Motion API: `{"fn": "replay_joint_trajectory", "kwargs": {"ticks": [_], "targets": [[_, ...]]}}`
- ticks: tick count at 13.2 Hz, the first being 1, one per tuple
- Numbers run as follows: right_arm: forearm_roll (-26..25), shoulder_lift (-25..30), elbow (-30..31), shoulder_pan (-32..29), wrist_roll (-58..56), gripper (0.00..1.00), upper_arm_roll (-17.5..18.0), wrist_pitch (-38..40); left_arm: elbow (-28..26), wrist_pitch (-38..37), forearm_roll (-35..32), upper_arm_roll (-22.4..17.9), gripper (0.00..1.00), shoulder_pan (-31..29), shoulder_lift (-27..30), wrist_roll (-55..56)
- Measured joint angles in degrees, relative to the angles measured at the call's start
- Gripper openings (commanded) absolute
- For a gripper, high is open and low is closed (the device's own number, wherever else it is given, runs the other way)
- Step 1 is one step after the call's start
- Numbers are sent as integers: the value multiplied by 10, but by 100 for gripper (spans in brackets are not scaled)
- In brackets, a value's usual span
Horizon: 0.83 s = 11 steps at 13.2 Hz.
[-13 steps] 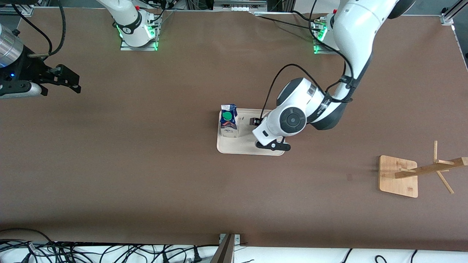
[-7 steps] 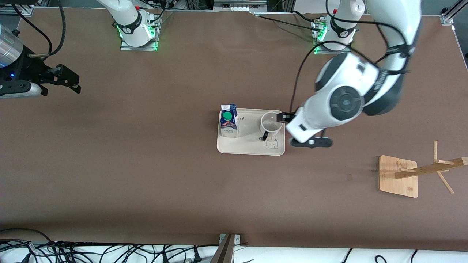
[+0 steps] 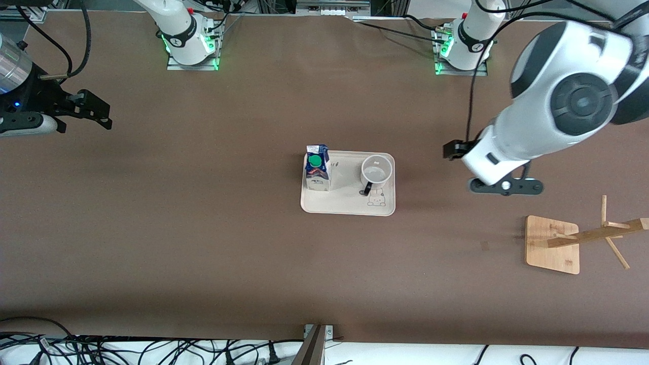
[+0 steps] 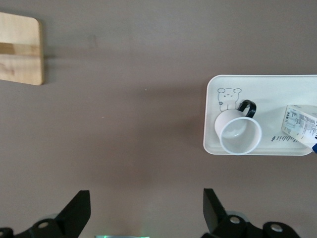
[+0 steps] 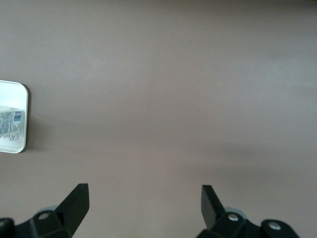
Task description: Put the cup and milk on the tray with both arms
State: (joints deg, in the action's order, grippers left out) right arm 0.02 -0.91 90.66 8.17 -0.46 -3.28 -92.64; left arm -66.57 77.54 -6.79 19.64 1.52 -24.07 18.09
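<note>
The cream tray [image 3: 345,202] lies in the middle of the table. The blue and white milk [image 3: 316,172] with its green cap stands on the tray's end toward the right arm. The white cup [image 3: 377,171] stands upright on the other end, its black handle toward the front camera. My left gripper [image 3: 455,150] is open and empty, up over bare table between the tray and the wooden rack. In the left wrist view my left gripper [image 4: 146,198] shows open, with the cup [image 4: 238,133] and tray [image 4: 267,87] apart from it. My right gripper [image 3: 94,112] waits open and empty at the right arm's end; it also shows in the right wrist view [image 5: 143,193].
A wooden rack with a square base [image 3: 552,244] and slanted pegs stands toward the left arm's end, nearer the front camera; its base also shows in the left wrist view [image 4: 20,49]. Cables lie along the table's front edge [image 3: 152,350]. The right wrist view shows a tray corner [image 5: 24,116].
My left gripper has let go of the cup on the tray and has drawn away toward the left arm's end of the table. The right arm has not moved.
</note>
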Motion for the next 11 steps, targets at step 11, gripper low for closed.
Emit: {"fn": "replay_joint_trajectory", "kwargs": {"ticks": [11], "targets": [[0, 0, 0, 0, 0, 100, 0, 0, -341, 196, 81, -179, 100, -10, 258, -146]]}}
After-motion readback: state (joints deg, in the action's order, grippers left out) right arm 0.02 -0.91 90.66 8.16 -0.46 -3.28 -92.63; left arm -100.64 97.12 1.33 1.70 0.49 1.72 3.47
